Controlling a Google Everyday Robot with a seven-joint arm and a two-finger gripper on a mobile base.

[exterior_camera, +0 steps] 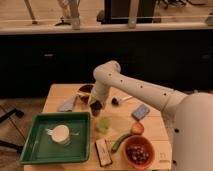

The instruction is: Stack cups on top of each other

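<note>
Two cups sit mid-table: the dark cup (95, 106) at the gripper (96, 104), just above and behind the lime cup (103, 124). I cannot tell whether the gripper is holding it. The green tray (37, 150) fills the left front; the wooden table (152, 131) has bare boards at right

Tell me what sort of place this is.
Probably an office or lab kitchen area: a small wooden table stands before dark cabinets under a counter. On it are a green tray holding a white mug, and a lime green cup just below the gripper.
</note>
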